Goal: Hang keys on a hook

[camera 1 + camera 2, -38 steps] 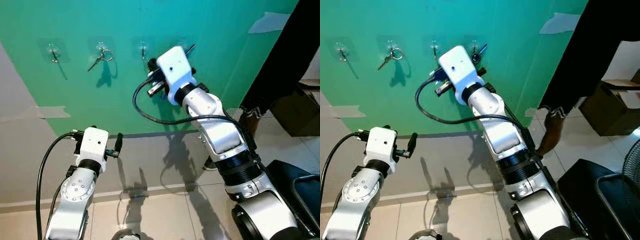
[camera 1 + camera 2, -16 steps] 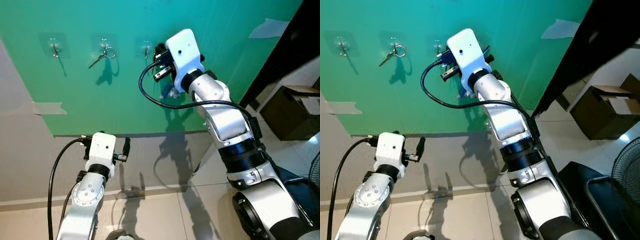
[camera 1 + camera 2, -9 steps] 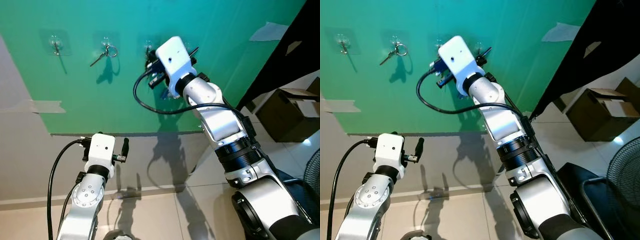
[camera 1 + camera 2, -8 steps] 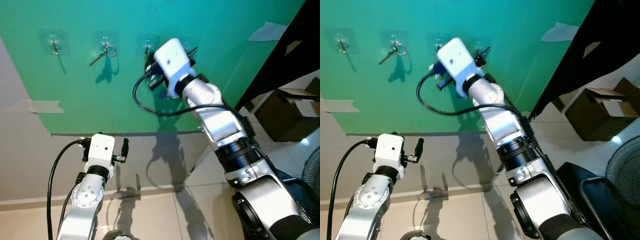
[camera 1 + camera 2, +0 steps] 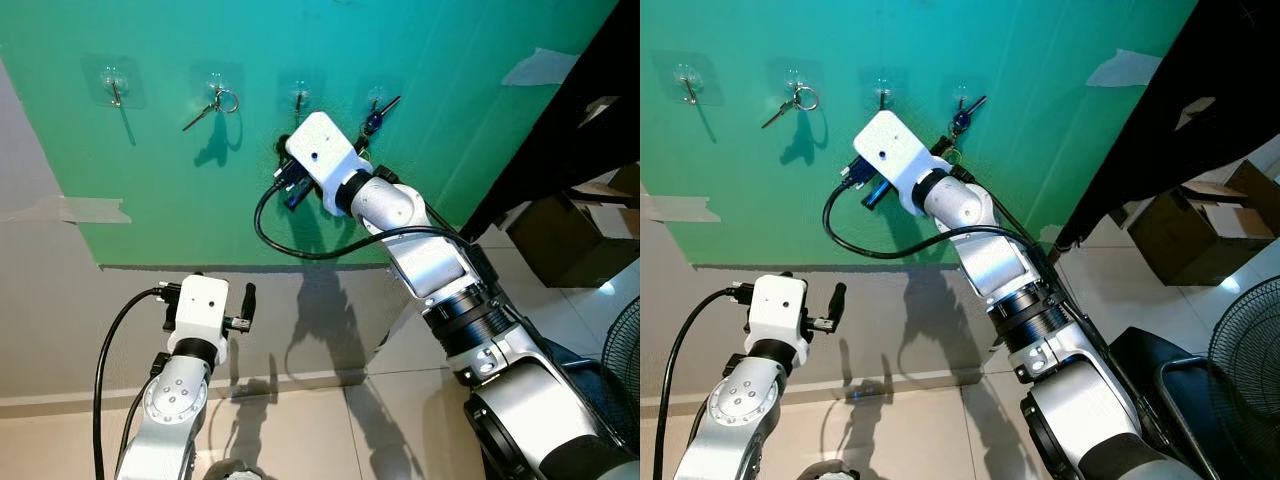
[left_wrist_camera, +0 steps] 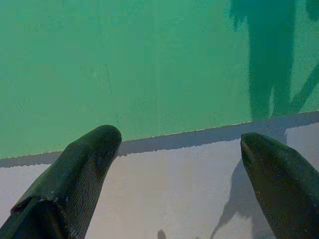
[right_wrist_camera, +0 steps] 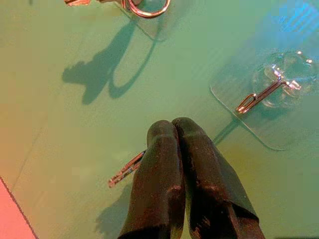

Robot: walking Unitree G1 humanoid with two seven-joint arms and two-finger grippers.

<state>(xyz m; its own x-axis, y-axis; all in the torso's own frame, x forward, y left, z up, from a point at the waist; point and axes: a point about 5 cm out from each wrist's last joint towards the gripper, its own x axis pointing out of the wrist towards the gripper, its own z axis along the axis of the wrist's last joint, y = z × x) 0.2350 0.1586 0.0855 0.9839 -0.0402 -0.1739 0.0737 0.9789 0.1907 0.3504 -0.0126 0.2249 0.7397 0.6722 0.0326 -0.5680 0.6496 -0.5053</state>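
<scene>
Floor tiles [image 5: 300, 430] lie nearest, below a pale wall strip, with the left gripper [image 6: 179, 144] hanging low before the bottom edge of the green board [image 5: 200, 170], its two fingers [image 6: 75, 174] spread wide and holding nothing. Farther and higher, the right gripper [image 7: 174, 132] is raised against the board, its two fingers [image 7: 199, 164] pressed together with a key between them; its thin metal blade [image 7: 127, 169] pokes out beside them. Four clear hooks sit in a row along the far top of the board: the leftmost hook [image 5: 114, 85] bare, the second hook [image 5: 214, 88] carrying a silver key ring [image 5: 215, 103], the third hook [image 5: 298, 95] bare, and the rightmost hook [image 5: 376, 100] carrying the dark blue keys [image 5: 375, 115], just right of the right wrist.
</scene>
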